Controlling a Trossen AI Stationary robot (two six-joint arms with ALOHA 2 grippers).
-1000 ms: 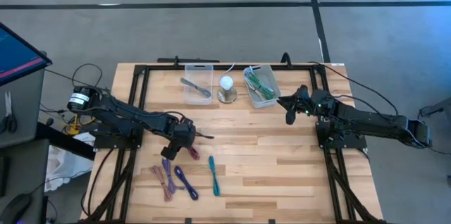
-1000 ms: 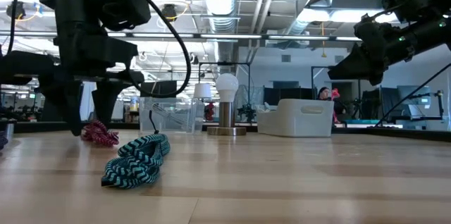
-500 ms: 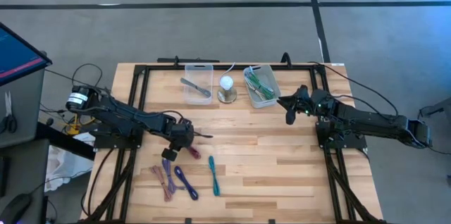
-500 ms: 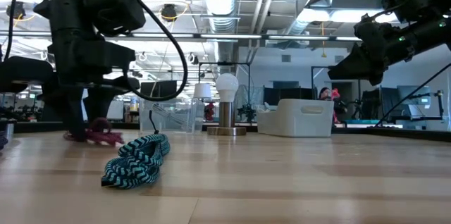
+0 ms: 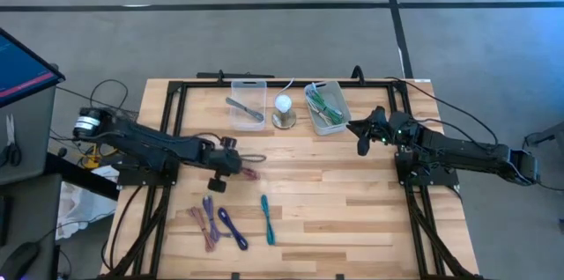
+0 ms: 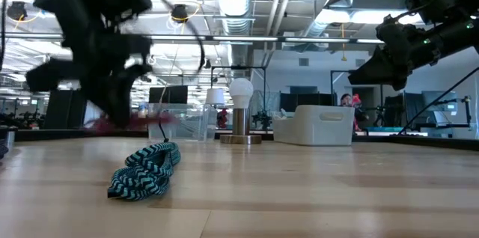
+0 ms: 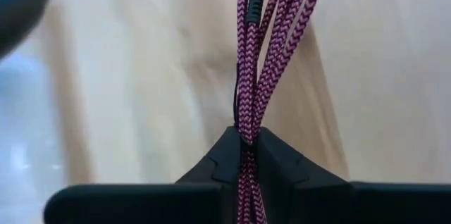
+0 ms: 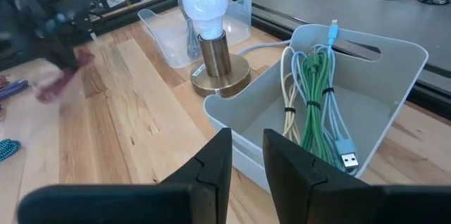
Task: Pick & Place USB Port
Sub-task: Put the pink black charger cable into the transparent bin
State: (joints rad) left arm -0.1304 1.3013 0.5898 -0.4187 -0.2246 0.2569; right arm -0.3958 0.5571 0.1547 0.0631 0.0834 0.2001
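**Magenta cable held above the desk by the left arm**

While the left gripper (image 5: pixel 231 158) sits left of centre on the desk (image 5: pixel 352 210), its jaws pinch a bundled magenta braided cable (image 7: pixel 264 55), which trails from it toward 3 o'clock. At 6 o'clock from it lie a purple cable (image 5: pixel 231 225), a pinkish bundle (image 5: pixel 204 224) and a teal braided cable (image 6: pixel 146 169). Along the 12 o'clock edge stand a clear bin (image 5: pixel 248 104), a lamp with a white bulb (image 8: pixel 206 13) and a white bin (image 8: pixel 366 104) holding green and white cables (image 8: pixel 317 104). Over the desk's 2 o'clock area hovers the right gripper (image 5: pixel 363 136), just beside that white bin, jaws narrowly parted and empty.
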